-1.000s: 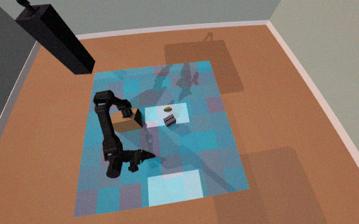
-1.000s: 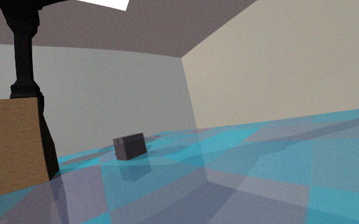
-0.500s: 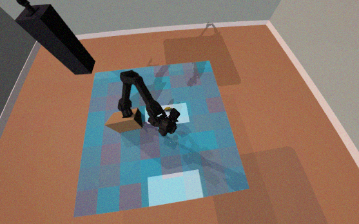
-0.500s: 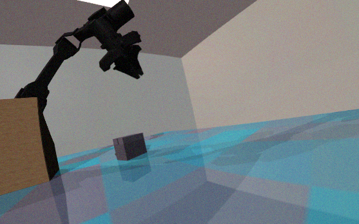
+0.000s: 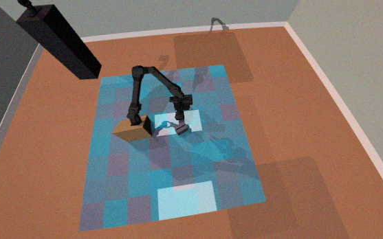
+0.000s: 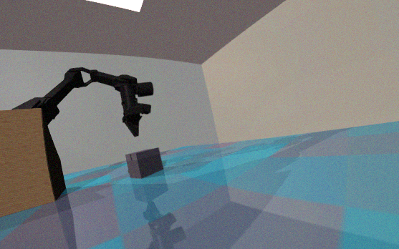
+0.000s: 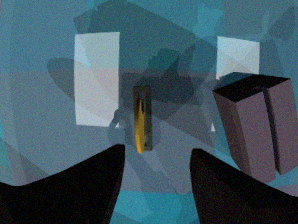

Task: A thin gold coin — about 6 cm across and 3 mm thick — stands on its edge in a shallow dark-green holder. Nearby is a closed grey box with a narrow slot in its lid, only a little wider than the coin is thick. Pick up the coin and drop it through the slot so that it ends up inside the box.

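Note:
In the wrist view the gold coin (image 7: 139, 127) stands on its edge in the dark-green holder (image 7: 145, 119), seen edge-on below and between my fingers. My gripper (image 7: 158, 155) hangs above it, partly open, with nothing between the fingers. The grey box (image 7: 257, 127) with its narrow slot stands just to the right of the holder. In the top view the gripper (image 5: 178, 117) points down over the spot of the coin and hides it, and the box (image 5: 181, 129) sits just in front. In the exterior view the gripper (image 6: 134, 132) hovers well above the box (image 6: 145, 162); the coin is hidden there.
The arm stands on a wooden block (image 5: 133, 129) to the left of the box, large at the left in the exterior view (image 6: 10, 161). A long dark beam (image 5: 58, 42) hangs at the upper left. The checked blue mat (image 5: 171, 151) lies on an orange floor.

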`<move>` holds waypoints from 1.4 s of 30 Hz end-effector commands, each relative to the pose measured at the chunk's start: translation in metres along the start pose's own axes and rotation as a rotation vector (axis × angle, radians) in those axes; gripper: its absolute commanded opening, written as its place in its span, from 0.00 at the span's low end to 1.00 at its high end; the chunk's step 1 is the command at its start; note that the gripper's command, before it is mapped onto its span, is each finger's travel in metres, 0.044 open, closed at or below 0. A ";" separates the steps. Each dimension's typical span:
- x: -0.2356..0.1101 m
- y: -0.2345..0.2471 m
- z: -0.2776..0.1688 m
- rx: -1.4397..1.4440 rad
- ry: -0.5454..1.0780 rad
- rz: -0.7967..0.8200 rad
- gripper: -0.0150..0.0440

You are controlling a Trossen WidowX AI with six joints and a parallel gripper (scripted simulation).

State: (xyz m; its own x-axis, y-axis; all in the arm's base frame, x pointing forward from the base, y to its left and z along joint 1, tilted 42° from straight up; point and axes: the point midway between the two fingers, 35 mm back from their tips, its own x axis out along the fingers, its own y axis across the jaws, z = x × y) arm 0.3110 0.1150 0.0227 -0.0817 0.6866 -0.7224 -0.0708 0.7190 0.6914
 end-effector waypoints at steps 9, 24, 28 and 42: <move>0.033 0.017 -0.018 -0.093 0.056 -0.036 0.53; 0.060 0.018 -0.020 -0.093 0.057 -0.034 0.53; 0.065 0.018 -0.020 -0.093 0.057 -0.034 0.53; 0.088 0.017 -0.020 -0.093 0.057 -0.035 0.53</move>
State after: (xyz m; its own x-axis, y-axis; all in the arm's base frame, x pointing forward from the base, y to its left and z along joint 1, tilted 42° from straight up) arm 0.2867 0.1836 -0.0220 -0.1252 0.6576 -0.7429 -0.1762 0.7221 0.6690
